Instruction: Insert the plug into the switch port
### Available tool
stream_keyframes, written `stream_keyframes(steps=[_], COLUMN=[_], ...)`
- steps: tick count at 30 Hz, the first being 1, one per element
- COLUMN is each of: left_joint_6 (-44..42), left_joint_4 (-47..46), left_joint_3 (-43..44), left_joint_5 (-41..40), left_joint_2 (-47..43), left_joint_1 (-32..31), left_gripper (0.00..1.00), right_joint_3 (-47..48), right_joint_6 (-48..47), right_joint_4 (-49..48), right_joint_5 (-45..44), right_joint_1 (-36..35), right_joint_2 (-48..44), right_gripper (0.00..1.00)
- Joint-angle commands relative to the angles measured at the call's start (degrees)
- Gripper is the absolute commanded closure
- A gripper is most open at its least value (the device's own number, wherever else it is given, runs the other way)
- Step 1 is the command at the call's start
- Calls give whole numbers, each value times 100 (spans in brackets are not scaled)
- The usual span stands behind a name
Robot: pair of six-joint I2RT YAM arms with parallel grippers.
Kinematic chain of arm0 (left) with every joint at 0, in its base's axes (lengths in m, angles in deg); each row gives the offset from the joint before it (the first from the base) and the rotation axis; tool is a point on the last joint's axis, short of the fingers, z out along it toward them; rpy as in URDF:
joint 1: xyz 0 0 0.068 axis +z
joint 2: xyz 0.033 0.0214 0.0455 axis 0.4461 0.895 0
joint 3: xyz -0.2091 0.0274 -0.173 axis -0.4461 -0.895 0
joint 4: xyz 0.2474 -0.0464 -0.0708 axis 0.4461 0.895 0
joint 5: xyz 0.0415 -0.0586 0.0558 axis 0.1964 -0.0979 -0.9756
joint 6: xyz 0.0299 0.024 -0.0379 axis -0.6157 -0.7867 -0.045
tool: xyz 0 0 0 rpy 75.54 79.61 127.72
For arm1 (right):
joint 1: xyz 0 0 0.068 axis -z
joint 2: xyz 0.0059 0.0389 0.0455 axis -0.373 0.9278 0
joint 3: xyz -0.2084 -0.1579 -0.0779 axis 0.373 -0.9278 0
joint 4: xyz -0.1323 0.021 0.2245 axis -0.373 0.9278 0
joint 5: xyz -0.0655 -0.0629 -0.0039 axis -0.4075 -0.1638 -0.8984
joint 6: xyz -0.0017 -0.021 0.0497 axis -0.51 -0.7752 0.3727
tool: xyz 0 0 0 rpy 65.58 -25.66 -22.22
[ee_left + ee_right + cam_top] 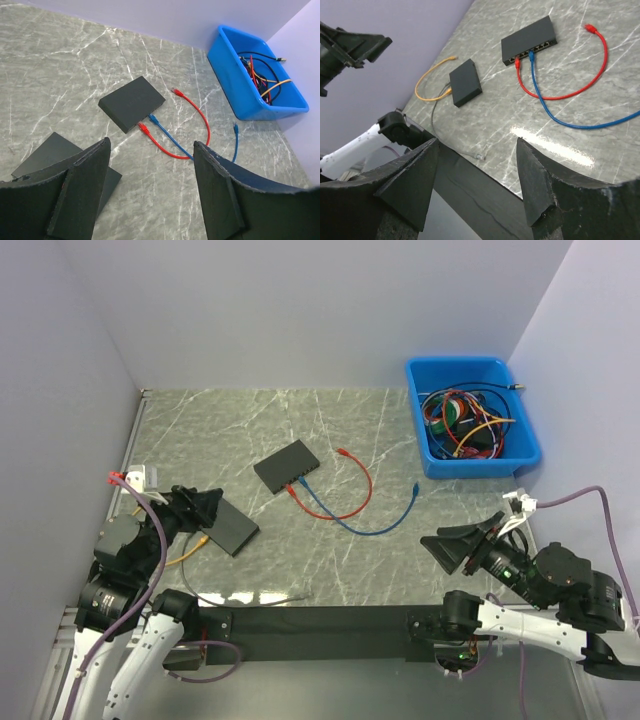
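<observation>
The left arm (125, 575) is bent up on the left side. Its wrist points in toward the middle. The left claw (208, 508) is wide open, with its two black fingers (82, 185) far apart. The right arm (560, 585) is folded low on the right side and reaches to the left. The right claw (436, 550) is wide open too, its fingers (407, 185) spread apart.
</observation>
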Motion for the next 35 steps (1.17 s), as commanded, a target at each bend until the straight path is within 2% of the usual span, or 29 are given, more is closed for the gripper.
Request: stream_keyframes(steps=[1, 9, 29, 35], left_joint_6=[23, 31, 49, 58], left_joint_4=[-190, -181, -172, -155], left_joint_3=[-20, -11, -11, -11], left_joint_5=[-110, -110, -110, -110], left_joint_2=[-68, -68, -129, -129], left_joint_1=[-12, -12, -12, -12], left_gripper=[27, 26, 25, 25], right_joint_3=[42, 77, 69, 174], right_joint_6=[7, -124, -116, -212], right_joint_4=[62, 36, 54, 116], right_joint_5=[-159, -3, -65, -47], right_joint_1=[-46, -46, -37, -37], right_joint_2=[147, 437, 262, 490], right_gripper=[30, 30, 29, 33])
